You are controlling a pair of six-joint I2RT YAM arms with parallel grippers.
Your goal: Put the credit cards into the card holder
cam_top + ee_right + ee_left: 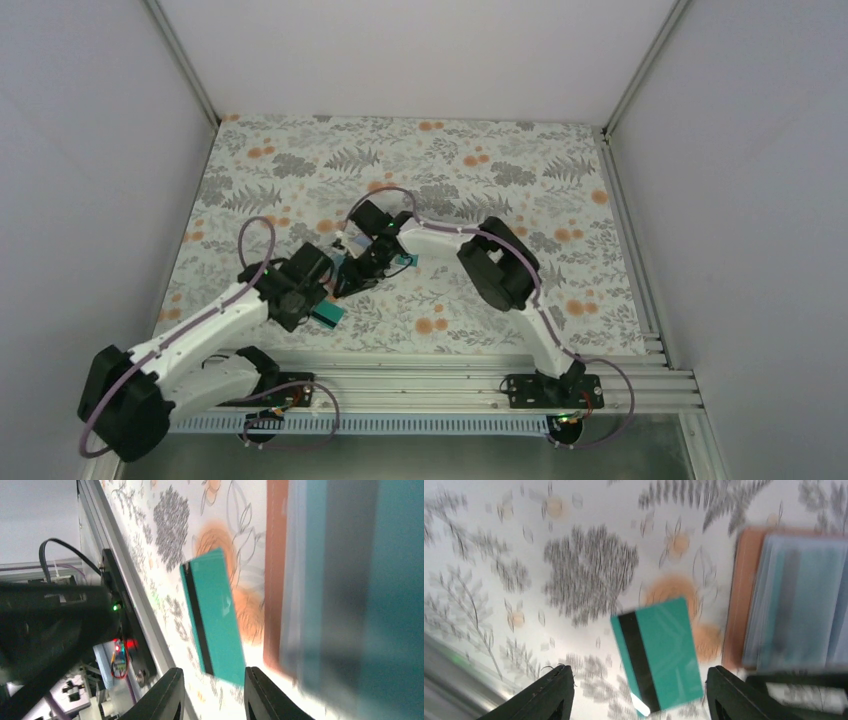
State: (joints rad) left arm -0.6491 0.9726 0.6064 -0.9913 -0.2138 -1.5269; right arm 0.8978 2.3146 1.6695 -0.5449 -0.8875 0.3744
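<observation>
A teal-green credit card (656,655) with a black stripe lies loose and tilted between the fingers of my left gripper (639,700). That gripper is open and neither finger touches the card. In the top view the same card (328,316) shows just below the left gripper (316,298). The tan-brown card holder (735,595) lies to the card's right, with blurred teal and bluish cards (799,605) stacked in it. My right gripper (215,700) hovers beside the holder's edge (275,580). Its fingers stand a little apart, with only table between them, and the teal card (215,615) lies beyond them.
A floral cloth (420,170) covers the table. An aluminium rail (450,375) runs along the near edge, close to the loose card. White walls close in the back and both sides. A small teal piece (411,260) shows beside the right wrist.
</observation>
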